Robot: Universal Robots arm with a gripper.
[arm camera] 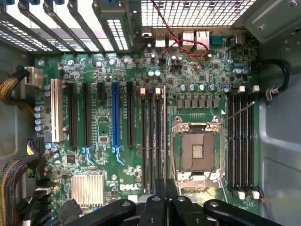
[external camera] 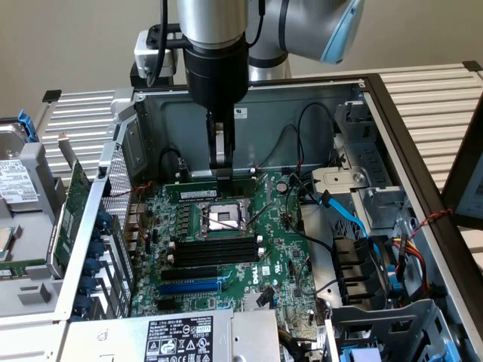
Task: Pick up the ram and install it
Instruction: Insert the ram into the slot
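Exterior view — claw (external camera: 220,166) clenched on the ram (external camera: 238,177) — hanging just above the motherboard (external camera: 278,260).

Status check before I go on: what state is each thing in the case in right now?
ram: upright in the gripper, above a slot beside the CPU socket; not seated yet.
gripper: shut, tips down at the ram's top edge.
CPU socket: empty, contacts bare.
memory slots across the socket: empty.
computer case: side open.
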